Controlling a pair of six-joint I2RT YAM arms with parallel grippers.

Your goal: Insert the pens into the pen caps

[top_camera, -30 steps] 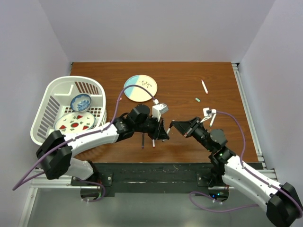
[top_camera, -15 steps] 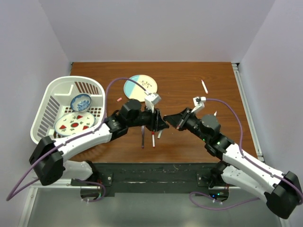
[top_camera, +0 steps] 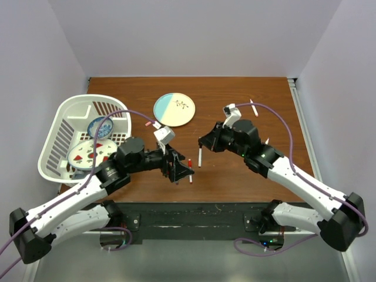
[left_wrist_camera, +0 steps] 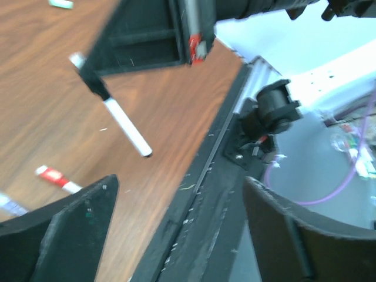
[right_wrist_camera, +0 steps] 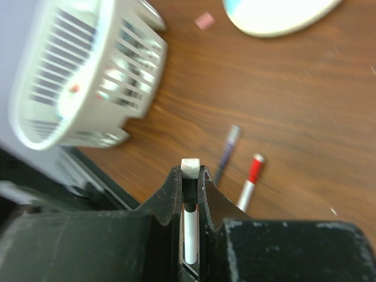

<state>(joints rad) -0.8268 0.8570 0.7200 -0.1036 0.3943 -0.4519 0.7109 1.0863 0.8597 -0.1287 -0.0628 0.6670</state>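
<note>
Right wrist view: gripping a white pen (right_wrist_camera: 190, 235) in the closed right jaws (end poking past the tips). Hovering with left jaws spread wide, holding nothing, nearer than the plate (top_camera: 174, 109). Lying on the desk (top_camera: 235, 94) there too: red-capped pen (right_wrist_camera: 251, 176) beside purple pen (right_wrist_camera: 227, 151). Pink cap (top_camera: 147, 124) just left of the plate; another pen (top_camera: 254, 107) well right of it.
</note>
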